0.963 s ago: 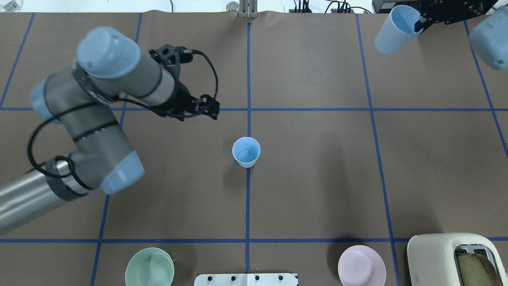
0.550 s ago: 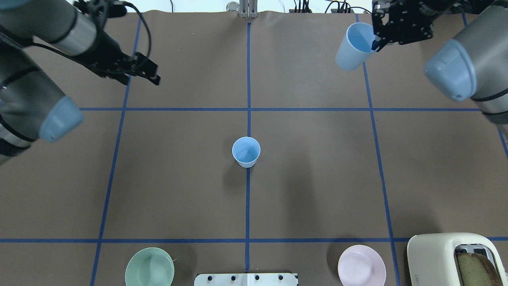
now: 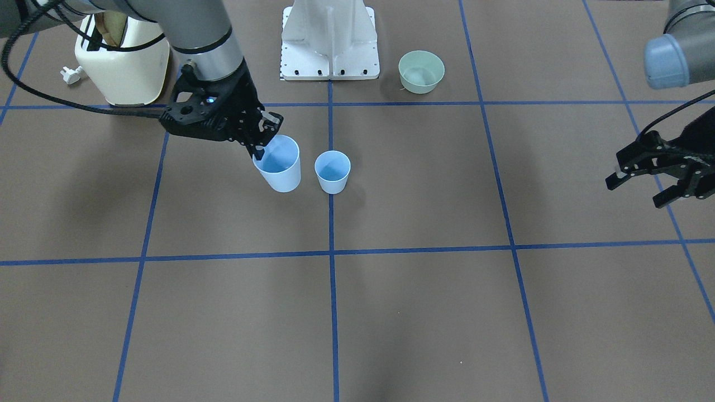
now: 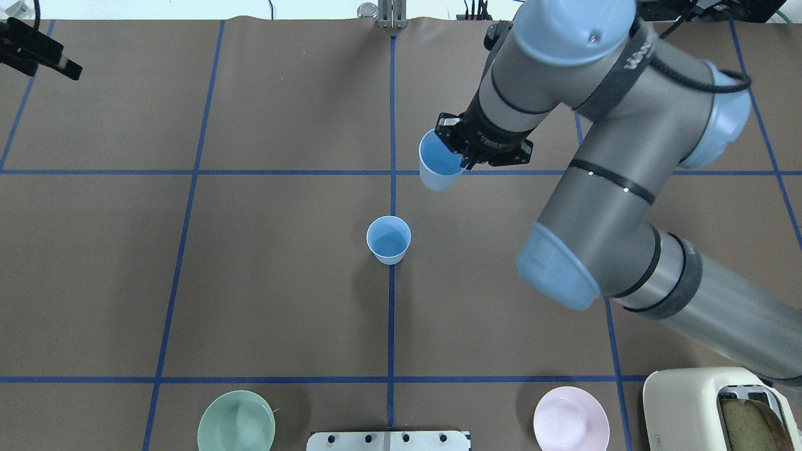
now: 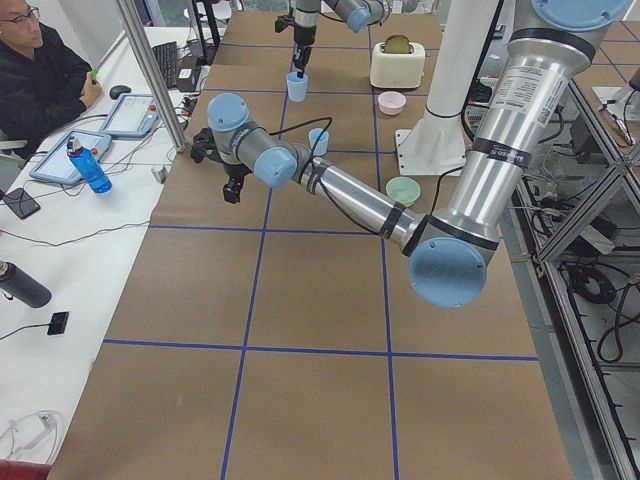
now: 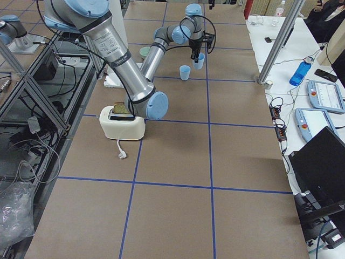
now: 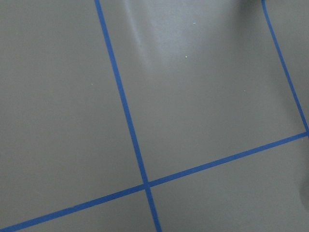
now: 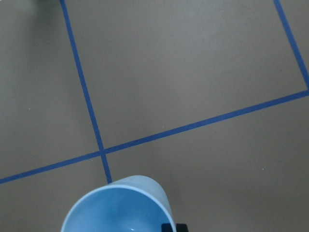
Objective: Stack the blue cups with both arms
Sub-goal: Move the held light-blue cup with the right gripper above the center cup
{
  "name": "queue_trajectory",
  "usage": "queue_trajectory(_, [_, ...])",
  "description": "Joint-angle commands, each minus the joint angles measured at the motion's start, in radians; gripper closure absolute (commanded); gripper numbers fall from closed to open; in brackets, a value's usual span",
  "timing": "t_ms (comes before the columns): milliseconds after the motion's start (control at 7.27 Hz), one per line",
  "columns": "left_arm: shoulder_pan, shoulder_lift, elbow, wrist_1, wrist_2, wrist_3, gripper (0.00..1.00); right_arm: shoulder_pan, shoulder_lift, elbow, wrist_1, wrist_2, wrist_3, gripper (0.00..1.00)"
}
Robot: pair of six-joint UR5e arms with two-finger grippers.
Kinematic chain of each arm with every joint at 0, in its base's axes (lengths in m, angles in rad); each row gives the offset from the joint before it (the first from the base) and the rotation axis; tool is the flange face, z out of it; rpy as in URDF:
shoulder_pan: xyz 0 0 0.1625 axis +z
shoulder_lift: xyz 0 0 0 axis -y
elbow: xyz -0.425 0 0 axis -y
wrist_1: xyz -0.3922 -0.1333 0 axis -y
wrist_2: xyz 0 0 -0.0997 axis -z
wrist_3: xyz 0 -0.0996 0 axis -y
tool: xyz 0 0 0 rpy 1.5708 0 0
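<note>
Jaws of the black two-finger right gripper pinch the rim of a small pale-blue plastic tumbler, holding it upright and raised off the brown papered counter. An identical second tumbler stands mouth-up on the centre blue tape line; seen from overhead, the held one hangs at its 1 o'clock, apart from it. Jaws of the left gripper stand spread around nothing, well away at 10 o'clock. A sage-green bowl sits at 7 o'clock, a pink bowl at 5 o'clock.
</note>
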Motion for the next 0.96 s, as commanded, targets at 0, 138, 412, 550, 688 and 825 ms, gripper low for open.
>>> queue_trajectory(0, [-0.033, 0.028, 0.001, 0.001, -0.010, 0.038, 0.02, -0.117, 0.008, -0.003, 0.000, -0.116, 0.064, 1.00])
queue_trajectory(138, [-0.036, 0.047, -0.005, -0.005, -0.011, 0.040, 0.02, -0.172, 0.006, -0.003, -0.002, -0.168, 0.098, 1.00])
queue_trajectory(412, [-0.036, 0.062, -0.007, -0.014, -0.011, 0.040, 0.02, -0.224, 0.006, -0.015, -0.002, -0.211, 0.124, 1.00])
queue_trajectory(550, [-0.036, 0.064, -0.007, -0.014, -0.011, 0.040, 0.02, -0.237, 0.009, -0.022, -0.002, -0.220, 0.128, 1.00])
queue_trajectory(688, [-0.036, 0.071, -0.007, -0.016, -0.011, 0.040, 0.02, -0.250, 0.011, -0.034, -0.002, -0.228, 0.134, 1.00])
queue_trajectory(825, [-0.036, 0.071, -0.007, -0.018, -0.011, 0.041, 0.02, -0.260, 0.023, -0.055, 0.000, -0.242, 0.134, 1.00])
